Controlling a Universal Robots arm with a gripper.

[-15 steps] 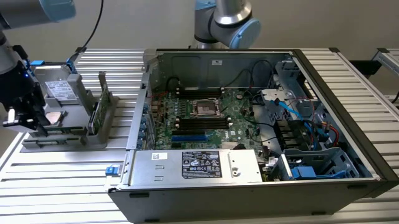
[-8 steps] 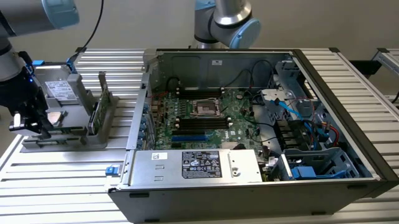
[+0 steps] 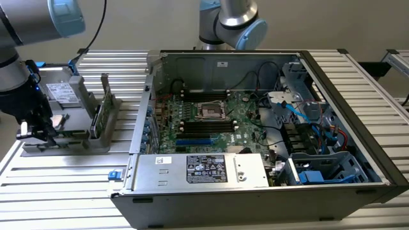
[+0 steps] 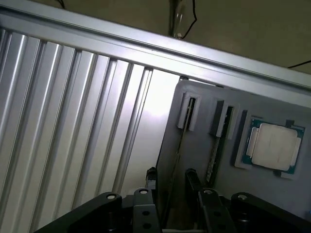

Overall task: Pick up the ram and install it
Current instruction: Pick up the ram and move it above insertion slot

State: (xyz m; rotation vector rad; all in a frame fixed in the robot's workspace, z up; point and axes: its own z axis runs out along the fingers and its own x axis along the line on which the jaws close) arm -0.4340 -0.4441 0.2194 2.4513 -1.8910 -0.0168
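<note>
My bench (image 3: 57,191) of ribbed aluminium carries an open computer case (image 3: 255,206), its motherboard (image 3: 217,124) facing up. To the exterior view's left of the case sits a grey holder (image 3: 70,143). My tool (image 3: 32,132) hangs over that holder, partly open and gripping nothing. The ram (image 4: 178,155) stands on edge in a holder slot, between my fingers (image 4: 192,182); I cannot tell whether they touch it. A square processor (image 4: 272,145) lies in a recess nearby.

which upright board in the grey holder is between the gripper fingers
The board farther from the silver processor chip; the other board stands beside the chip, outside the fingers.
</note>
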